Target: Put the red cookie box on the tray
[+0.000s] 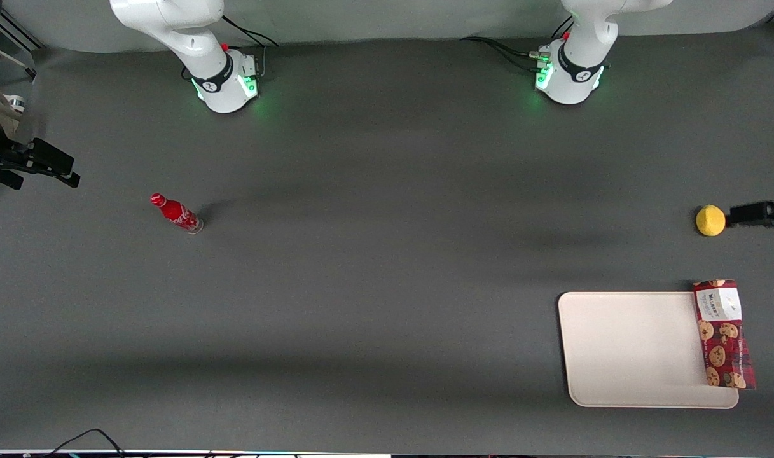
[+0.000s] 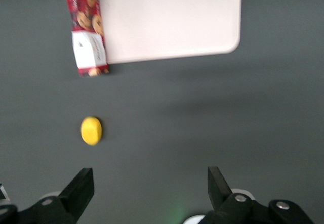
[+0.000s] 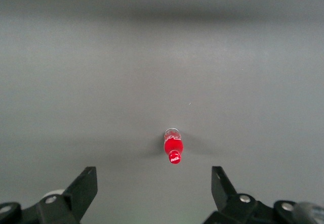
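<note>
The red cookie box point(image 1: 722, 334) is long and dark red with cookie prints. Its white-label end points away from the front camera. It lies along the edge of the cream-white tray point(image 1: 628, 346) that faces the working arm's end, overlapping the rim. Both also show in the left wrist view, the box point(image 2: 86, 27) beside the tray point(image 2: 172, 21). My left gripper point(image 1: 743, 215) is farther from the front camera than the box and apart from it. In its wrist view the gripper point(image 2: 150, 178) is open and empty above bare mat.
A small yellow round object point(image 1: 710, 220) lies on the mat beside the gripper, also in the left wrist view point(image 2: 91, 130). A small red soda bottle point(image 1: 175, 213) stands toward the parked arm's end. Dark grey mat covers the table.
</note>
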